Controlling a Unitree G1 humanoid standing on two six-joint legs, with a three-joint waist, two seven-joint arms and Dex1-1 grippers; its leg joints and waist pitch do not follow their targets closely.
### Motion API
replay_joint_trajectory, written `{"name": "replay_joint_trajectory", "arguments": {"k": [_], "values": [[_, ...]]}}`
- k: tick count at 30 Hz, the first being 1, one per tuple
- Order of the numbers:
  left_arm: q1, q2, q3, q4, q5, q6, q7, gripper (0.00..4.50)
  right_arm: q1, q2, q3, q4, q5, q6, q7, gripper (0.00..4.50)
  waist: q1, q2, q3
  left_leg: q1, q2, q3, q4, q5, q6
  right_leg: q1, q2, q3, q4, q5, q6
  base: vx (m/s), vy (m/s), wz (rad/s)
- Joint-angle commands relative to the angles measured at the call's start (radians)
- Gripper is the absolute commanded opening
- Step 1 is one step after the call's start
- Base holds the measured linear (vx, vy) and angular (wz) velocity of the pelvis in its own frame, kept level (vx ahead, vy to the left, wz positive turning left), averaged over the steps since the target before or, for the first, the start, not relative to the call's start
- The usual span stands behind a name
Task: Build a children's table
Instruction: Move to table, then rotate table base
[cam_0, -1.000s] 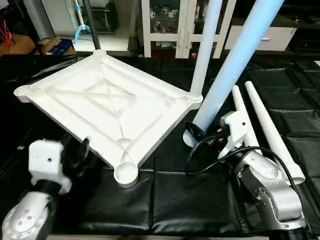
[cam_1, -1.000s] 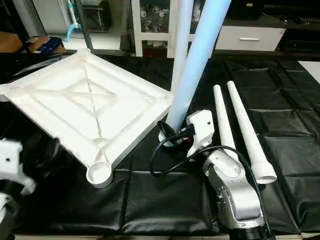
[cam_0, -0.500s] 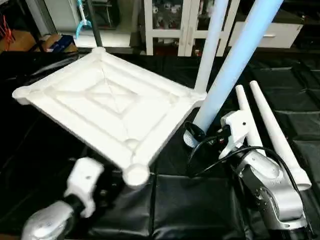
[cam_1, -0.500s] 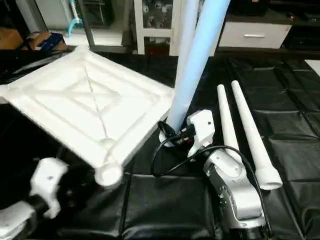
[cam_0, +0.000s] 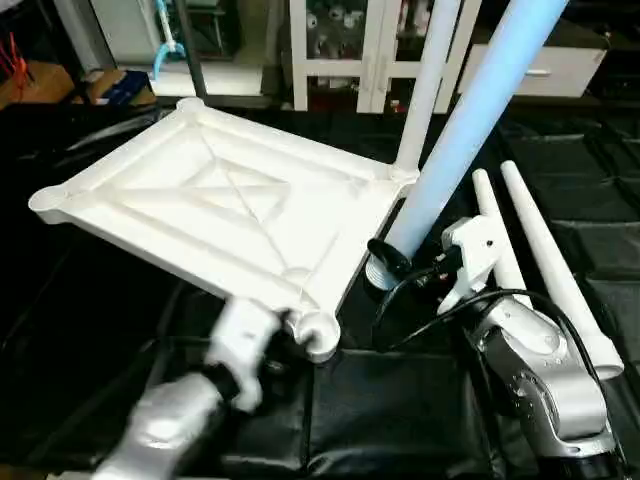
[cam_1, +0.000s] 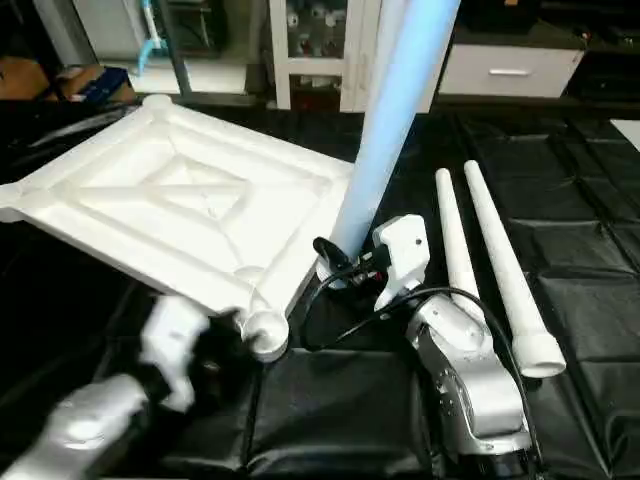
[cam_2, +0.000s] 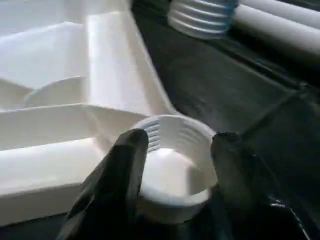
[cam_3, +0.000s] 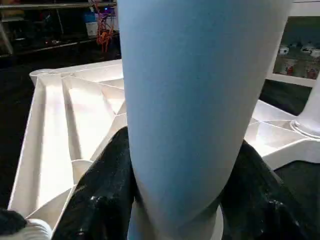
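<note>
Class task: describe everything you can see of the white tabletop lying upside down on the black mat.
The tabletop is white moulded plastic, rectangular, lying underside up and turned cornerwise on the black padded mat. Its recessed underside shows raised ribs crossing in an X. Each visible corner ends in a round socket; the near socket is threaded on its inside and sits between the left gripper fingers. One white leg already stands upright in the far right corner socket. Whether the near corner is lifted off the mat cannot be told.

left pincer (cam_2: 172, 150): fingers clamped on something | right pincer (cam_3: 182, 185): fingers clamped on something, forearm low
</note>
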Motion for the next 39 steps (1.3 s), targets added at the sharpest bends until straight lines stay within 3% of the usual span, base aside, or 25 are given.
{"name": "replay_joint_trajectory", "arguments": {"k": [1,2,6,7,8,9,10,11,12,13,14,16,18,20,21,22,25,28,30,33,39], "values": [[-0.007,-0.003,0.011,-0.007,0.007,-0.044,0.006,2.42,-0.015,-0.003,-0.007,-0.03,0.019,0.009,0.001,1.88,0.001,0.002,-0.054,0.006,0.094,-0.042,-0.101,-0.124,0.043,0.038,-0.092,0.049,-0.064,-0.059,-0.243,0.0,0.0,0.0],[-0.009,-0.005,0.019,-0.014,0.001,-0.056,0.005,2.42,-0.014,-0.003,-0.009,-0.032,0.021,0.01,0.001,1.88,0.001,0.002,-0.053,0.006,0.094,-0.042,-0.101,-0.127,0.044,0.038,-0.092,0.049,-0.064,-0.063,-0.244,0.0,0.0,0.0],[-0.095,0.024,0.149,-0.048,-0.151,-0.08,-0.096,2.42,-0.029,-0.022,-0.031,-0.025,0.061,0.025,0.042,1.88,0.004,0.001,-0.049,0.01,0.091,-0.038,-0.103,-0.158,0.036,0.034,-0.089,0.048,-0.067,-0.113,-0.254,0.0,0.0,0.0],[-0.095,0.024,0.149,-0.048,-0.151,-0.08,-0.096,2.69,-0.029,-0.022,-0.031,-0.025,0.061,0.025,0.042,1.88,0.006,0.001,-0.05,0.012,0.091,-0.037,-0.103,-0.157,0.036,0.032,-0.088,0.048,-0.066,-0.12,-0.249,0.0,0.0,0.0],[-0.095,0.024,0.149,-0.048,-0.151,-0.08,-0.096,2.69,-0.029,-0.022,-0.031,-0.025,0.061,0.025,0.042,1.88,0.005,0.001,-0.05,0.011,0.09,-0.037,-0.102,-0.148,0.036,0.033,-0.089,0.048,-0.065,-0.113,-0.248,0.0,0.0,0.0],[-0.152,0.079,0.148,0.0,-0.164,-0.078,-0.181,2.76,-0.038,-0.041,-0.027,-0.016,0.075,0.03,0.082,1.88,0.005,0.001,-0.049,0.009,0.089,-0.037,-0.104,-0.14,0.043,0.034,-0.089,0.048,-0.067,-0.116,-0.242,0.0,0.0,0.0],[-0.205,0.135,0.123,0.064,-0.151,-0.092,-0.269,2.81,-0.045,-0.061,-0.023,-0.009,0.08,0.03,0.115,1.88,0.007,0.008,-0.054,0.018,0.085,-0.035,-0.1,-0.116,0.049,0.028,-0.084,0.047,-0.063,-0.096,-0.233,0.0,0.0,0.0],[-0.222,0.152,0.115,0.083,-0.146,-0.096,-0.295,2.81,-0.047,-0.067,-0.022,-0.007,0.081,0.03,0.124,1.88,0.008,0.008,-0.053,0.021,0.082,-0.033,-0.102,-0.111,0.052,0.024,-0.078,0.045,-0.065,-0.098,-0.225,0.0,0.0,0.0],[-0.256,0.184,0.098,0.127,-0.132,-0.109,-0.345,3.07,-0.051,-0.083,-0.018,-0.005,0.084,0.033,0.148,1.88,0.007,0.007,-0.055,0.019,0.08,-0.032,-0.102,-0.103,0.055,0.026,-0.079,0.044,-0.06,-0.075,-0.228,0.0,0.0,0.0],[-0.29,0.21,0.085,0.169,-0.126,-0.118,-0.392,3.16,-0.054,-0.099,-0.016,-0.003,0.087,0.033,0.168,1.88,0.005,0.015,-0.056,0.02,0.082,-0.032,-0.102,-0.1,0.049,0.028,-0.081,0.043,-0.06,-0.056,-0.234,0.0,0.0,0.0],[-0.308,0.223,0.077,0.191,-0.119,-0.123,-0.414,3.21,-0.055,-0.106,-0.015,-0.003,0.088,0.033,0.177,1.88,0.005,0.015,-0.056,0.02,0.082,-0.032,-0.102,-0.1,0.049,0.028,-0.081,0.043,-0.06,-0.056,-0.234,0.0,0.0,0.0],[-0.383,0.278,0.05,0.293,-0.081,-0.163,-0.5,3.27,-0.053,-0.135,-0.013,-0.009,0.097,0.037,0.207,1.88,0.007,0.014,-0.066,0.021,0.081,-0.029,-0.095,-0.043,0.062,0.033,-0.085,0.043,-0.049,0.029,-0.252,0.0,0.0,0.0],[-0.441,0.314,0.042,0.38,-0.055,-0.194,-0.558,3.51,-0.049,-0.152,-0.012,-0.019,0.103,0.041,0.223,1.88,0.007,0.025,-0.07,0.016,0.079,-0.03,-0.088,0.006,0.08,0.039,-0.089,0.043,-0.041,0.113,-0.278,0.0,0.0,0.0],[-0.498,0.374,0.019,0.472,-0.032,-0.2,-0.638,3.64,-0.038,-0.163,-0.018,-0.037,0.112,0.049,0.23,1.88,0.006,0.028,-0.069,0.018,0.079,-0.027,-0.088,-0.002,0.085,0.036,-0.087,0.041,-0.044,0.115,-0.285,0.0,0.0,0.0],[-0.523,0.409,-0.002,0.514,-0.019,-0.194,-0.686,3.64,-0.028,-0.168,-0.022,-0.049,0.116,0.055,0.232,1.88,0.006,0.024,-0.069,0.015,0.082,-0.028,-0.09,-0.019,0.085,0.041,-0.09,0.042,-0.042,0.099,-0.295,0.0,0.0,0.0],[-0.525,0.414,-0.005,0.518,-0.019,-0.192,-0.694,3.64,-0.027,-0.168,-0.022,-0.051,0.116,0.056,0.233,1.88,0.007,0.04,-0.069,0.016,0.082,-0.031,-0.089,-0.018,0.08,0.041,-0.092,0.041,-0.038,0.099,-0.3,0.0,0.0,0.0],[-0.535,0.451,-0.043,0.549,-0.008,-0.164,-0.768,3.64,-0.008,-0.174,-0.023,-0.064,0.115,0.057,0.236,1.88,0.004,0.033,-0.07,0.015,0.088,-0.027,-0.09,-0.026,0.085,0.042,-0.096,0.042,-0.041,0.097,-0.322,0.0,0.0,0.0],[-0.559,0.447,-0.063,0.611,0.028,-0.216,-0.779,3.64,-0.005,-0.178,-0.021,-0.067,0.119,0.062,0.236,1.88,0.006,0.041,-0.064,0.016,0.089,-0.025,-0.093,-0.069,0.081,0.038,-0.097,0.043,-0.051,0.007,-0.321,0.0,0.0,0.0],[-0.58,0.428,-0.066,0.661,0.057,-0.267,-0.746,3.64,-0.006,-0.179,-0.018,-0.069,0.123,0.066,0.236,1.88,0.004,0.04,-0.062,0.017,0.091,-0.026,-0.096,-0.105,0.063,0.038,-0.096,0.044,-0.055,-0.043,-0.311,0.0,0.0,0.0],[-0.622,0.375,-0.046,0.758,0.085,-0.372,-0.671,3.64,-0.006,-0.178,-0.009,-0.076,0.128,0.073,0.234,1.88,0.004,0.038,-0.065,0.016,0.09,-0.026,-0.095,-0.094,0.062,0.039,-0.097,0.045,-0.055,-0.038,-0.303,0.0,0.0,0.0],[-0.631,0.348,-0.058,0.766,0.087,-0.408,-0.68,3.25,0.0,-0.178,0.009,-0.081,0.121,0.072,0.24,1.88,0.006,0.034,-0.067,0.01,0.093,-0.027,-0.093,-0.055,0.087,0.04,-0.102,0.045,-0.05,0.017,-0.31,0.0,0.0,0.0]]}}
